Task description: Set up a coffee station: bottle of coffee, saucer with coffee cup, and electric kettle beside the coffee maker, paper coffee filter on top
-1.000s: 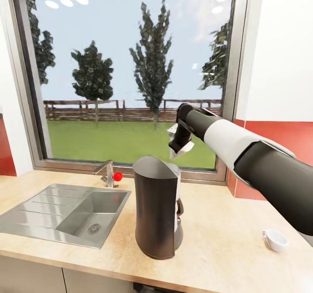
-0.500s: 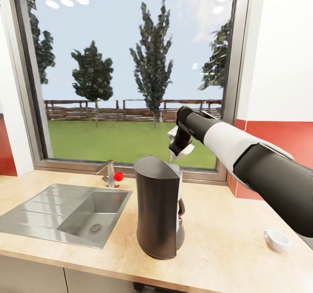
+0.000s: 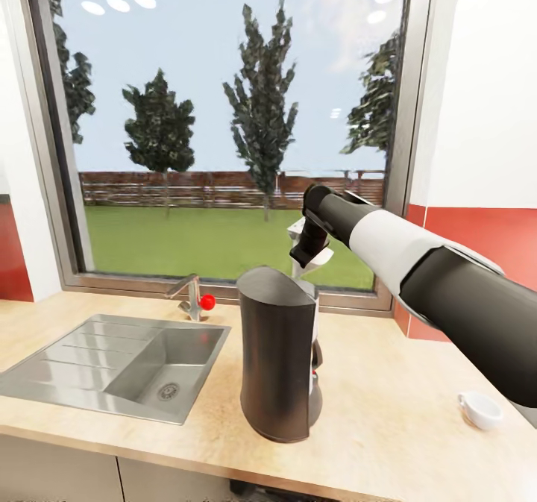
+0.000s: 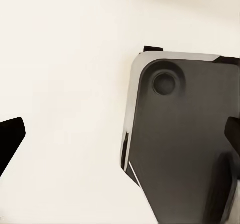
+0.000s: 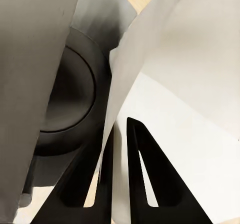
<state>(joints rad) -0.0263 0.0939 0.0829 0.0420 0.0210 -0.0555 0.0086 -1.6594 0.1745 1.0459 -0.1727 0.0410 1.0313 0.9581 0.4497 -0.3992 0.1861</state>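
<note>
R gripper (image 3: pixel 307 257) hangs just above the coffee maker (image 3: pixel 280 353), jaws clamped on the white paper filter (image 5: pixel 165 84); filter's lower tip is close over the maker's top. Maker stands on the countertop (image 3: pixel 388 383) btwn the sink (image 3: pixel 119 368) and the cup (image 3: pixel 479 409). L gripper (image 4: pixel 120 134): fingertips wide apart, nothing btwn them.

My right hand (image 3: pixel 306 257) is black, on an arm banded white and dark grey, and the paper coffee filter (image 3: pixel 314 256) in it is white. The coffee maker (image 3: pixel 278 353) is dark grey with a white inner panel and a red spot. It stands on a light wood-grain table (image 3: pixel 388 383), where the coffee cup (image 3: pixel 480 409) is white and the sink (image 3: pixel 112 364) silver-grey.
</note>
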